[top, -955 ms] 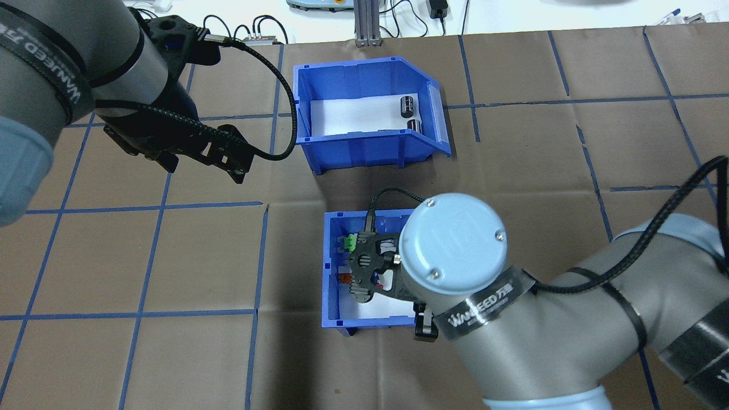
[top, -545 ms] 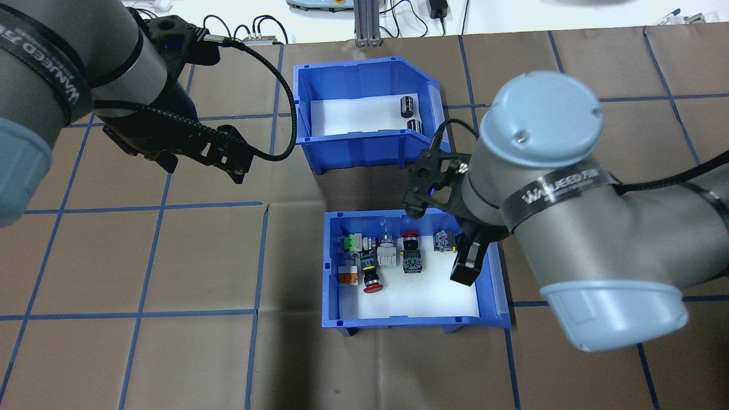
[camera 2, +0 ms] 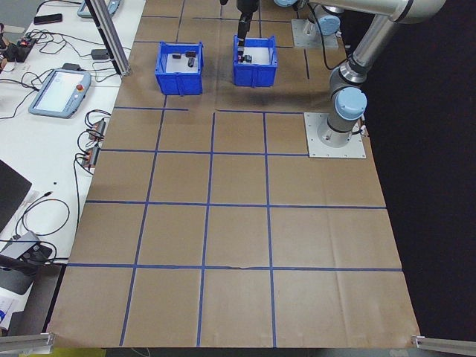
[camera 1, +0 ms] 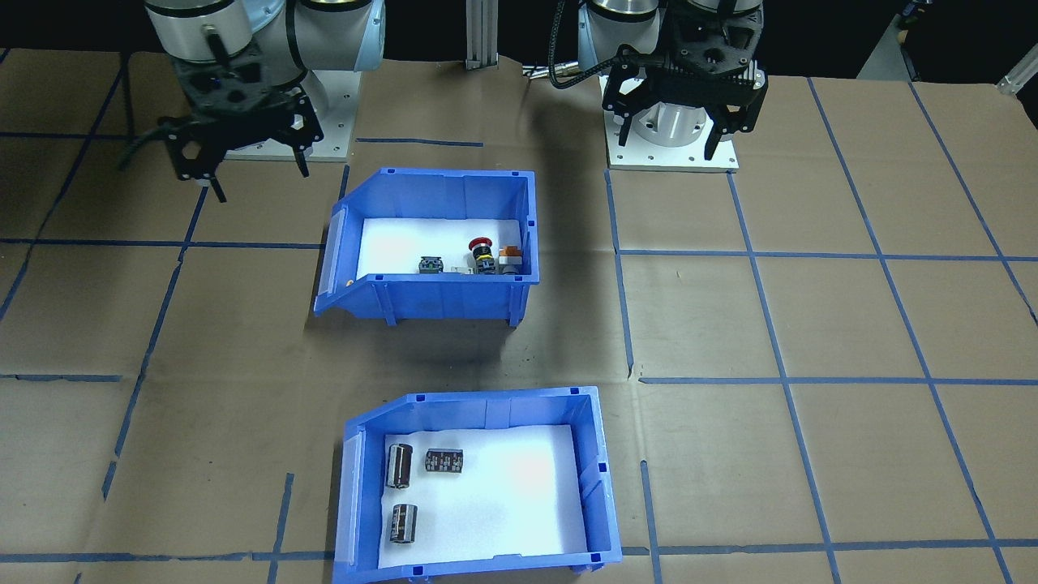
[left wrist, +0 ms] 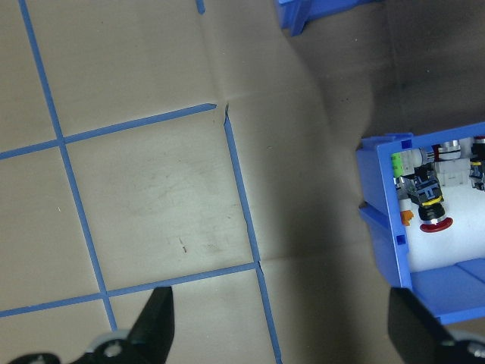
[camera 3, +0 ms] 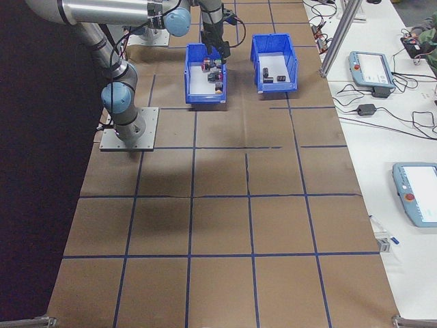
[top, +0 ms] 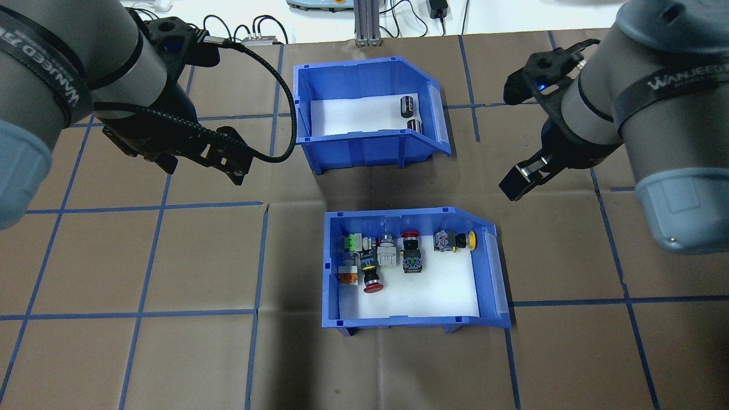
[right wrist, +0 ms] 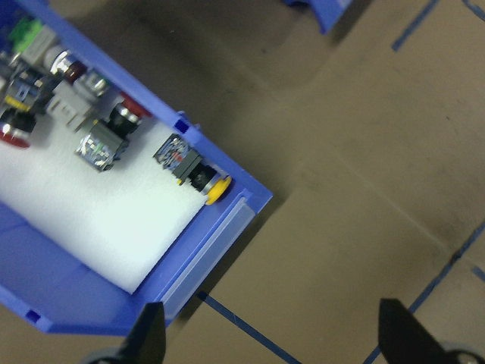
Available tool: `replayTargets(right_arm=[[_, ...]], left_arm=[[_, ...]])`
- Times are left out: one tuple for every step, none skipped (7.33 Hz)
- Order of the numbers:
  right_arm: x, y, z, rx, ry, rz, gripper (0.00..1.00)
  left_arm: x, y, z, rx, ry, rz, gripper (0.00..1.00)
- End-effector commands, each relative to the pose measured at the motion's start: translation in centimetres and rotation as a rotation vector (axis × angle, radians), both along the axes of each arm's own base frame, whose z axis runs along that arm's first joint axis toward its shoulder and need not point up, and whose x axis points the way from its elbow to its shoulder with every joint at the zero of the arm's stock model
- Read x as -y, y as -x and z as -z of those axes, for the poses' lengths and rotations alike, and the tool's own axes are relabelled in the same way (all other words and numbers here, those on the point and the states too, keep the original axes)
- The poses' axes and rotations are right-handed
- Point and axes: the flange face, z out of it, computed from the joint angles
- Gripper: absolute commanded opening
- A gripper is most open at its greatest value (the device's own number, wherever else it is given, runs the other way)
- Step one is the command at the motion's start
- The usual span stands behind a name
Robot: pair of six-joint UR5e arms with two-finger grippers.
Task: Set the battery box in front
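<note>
The battery box (top: 364,149) is a blue bin with a white foam floor, resting on the far side of the table with dark cylinders (top: 406,106) at its sloped end. The front-facing view shows the battery box (camera 1: 478,405) at the bottom, holding two cylinders (camera 1: 399,465) and a dark block. My left gripper (top: 202,168) hangs open above the table, to the left of the box. My right gripper (top: 521,176) is open in the air to the box's right and slightly nearer me. Both wrist views show wide-apart fingers with nothing between them.
A second blue bin (top: 331,267) with coloured push-button switches (top: 373,282) sits nearer the robot, directly in front of the battery box. Brown paper with blue tape lines covers the table. Cables and a metal post (top: 367,23) lie beyond the far edge.
My right arm has lifted out of the switch bin and swung away to the right and farther out. The left arm and both bins have stayed put.
</note>
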Motion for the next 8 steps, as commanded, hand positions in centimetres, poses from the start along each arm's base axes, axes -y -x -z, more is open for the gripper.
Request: replayTargets(right_arm=[[2.7,0.7,-1.6,0.036,-0.022,0.358,1.0],[4.9,0.8,-2.0,0.028,-0.075,0.415,1.0],[6.7,0.8,-2.0,0.029,-0.093,0.508,1.0],[7.9,0.8,-1.3,0.032,-0.108,0.544,1.0],[8.4,0.7,-0.6,0.029,-0.12,0.543,1.0],[8.8,0.7,0.0,0.03,-0.134,0.543,1.0],[9.1,0.8,-0.5,0.03,-0.123,0.545,1.0],[9.3,0.8,-0.9,0.031,-0.119,0.545,1.0]], left_arm=[[-0.1,0.0,0.2,0.002,-0.002,0.005,1.0],[-0.1,0.0,0.2,0.001,-0.004,0.007,1.0],[-0.1,0.0,0.2,0.001,-0.004,0.005,1.0],[-0.1,0.0,0.2,0.001,-0.002,0.005,1.0],[-0.1,0.0,0.2,0.002,-0.004,0.007,1.0],[-0.1,0.0,0.2,0.0,-0.004,0.001,1.0],[-0.2,0.0,0.2,0.0,-0.004,-0.001,1.0],[-0.1,0.1,0.2,0.0,-0.005,-0.001,1.0]])
